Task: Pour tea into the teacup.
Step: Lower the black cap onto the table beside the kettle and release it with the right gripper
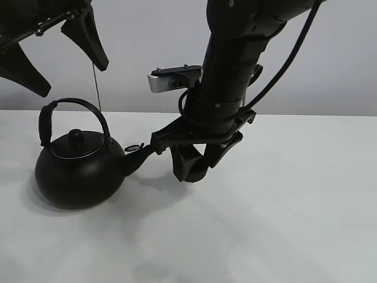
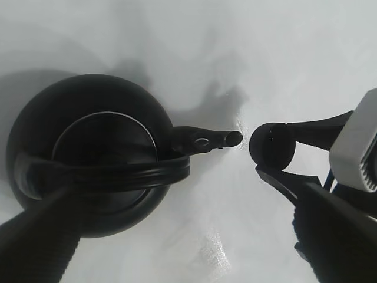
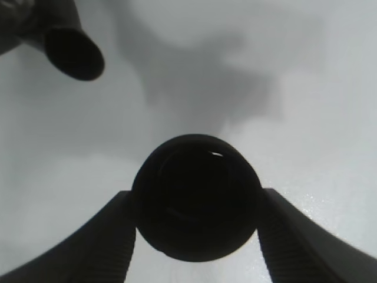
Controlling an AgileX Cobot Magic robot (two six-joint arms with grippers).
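The black kettle (image 1: 76, 171) with an arched handle stands on the white table at the left, its spout (image 1: 136, 158) pointing right. My right gripper (image 3: 195, 197) is shut on the small matte-black teacup (image 3: 194, 206), one finger on each side. In the left wrist view the teacup (image 2: 272, 144) sits just beyond the spout tip (image 2: 232, 138), apart from it. From the high camera the right gripper (image 1: 189, 168) is low over the table and largely hides the cup. My left gripper (image 1: 70, 76) hangs open above the kettle's handle (image 2: 118, 174), touching nothing.
The white table (image 1: 283, 206) stretches right and forward of the arms. A grey wall stands behind it. The right arm with its wrist camera (image 1: 174, 79) and cable leans in from the upper right, close to the kettle's spout.
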